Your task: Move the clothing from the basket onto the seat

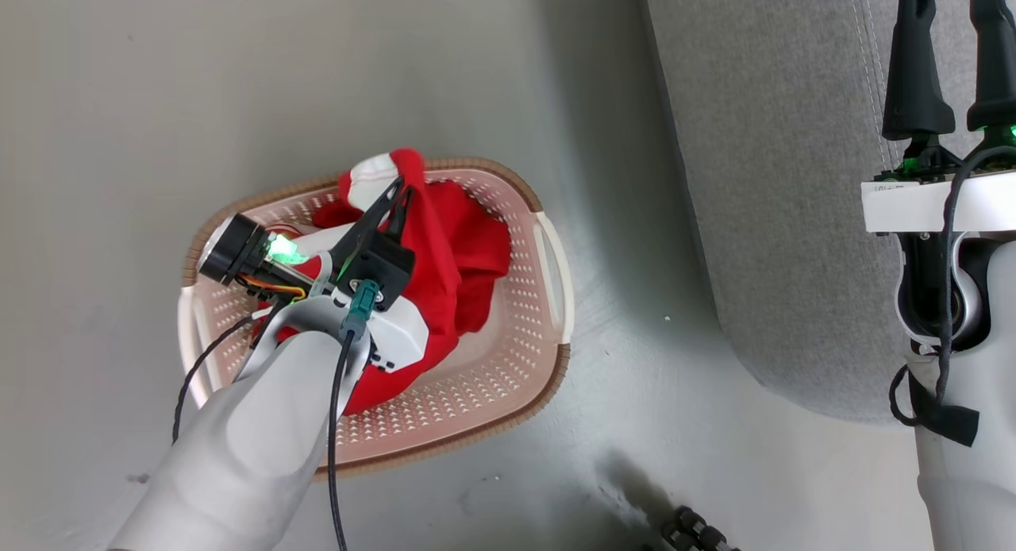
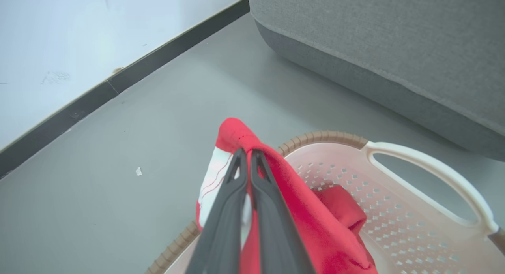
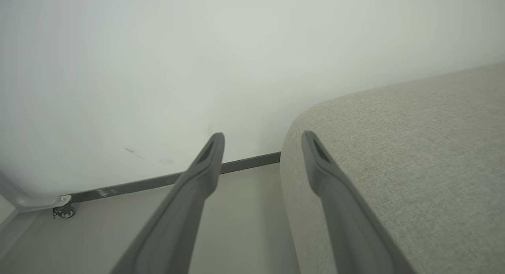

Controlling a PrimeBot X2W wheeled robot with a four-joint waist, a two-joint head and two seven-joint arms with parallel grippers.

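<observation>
While left pincer [image 2: 247, 153] gripped clothing [image 1: 460, 249] over basket [image 1: 508, 360], right pincer [image 3: 262, 143] wide, hauling to the seat [image 1: 778, 178] at 2 o'clock looked next.

We see a smooth grey floor [image 1: 397, 75]. 2 big things sit on it: the basket [image 1: 508, 360] and, near it, the seat [image 1: 778, 178]. 1 tiny white scrap [image 2: 138, 171] lies there too.

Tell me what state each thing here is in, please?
clothing, bunched, one fold pinched and raised, the rest in the basket.
basket, upright on the floor, clothing inside.
seat, no clothing on the part in view.
left jaws, shut on the clothing.
right jaws, open, holding nothing.
</observation>
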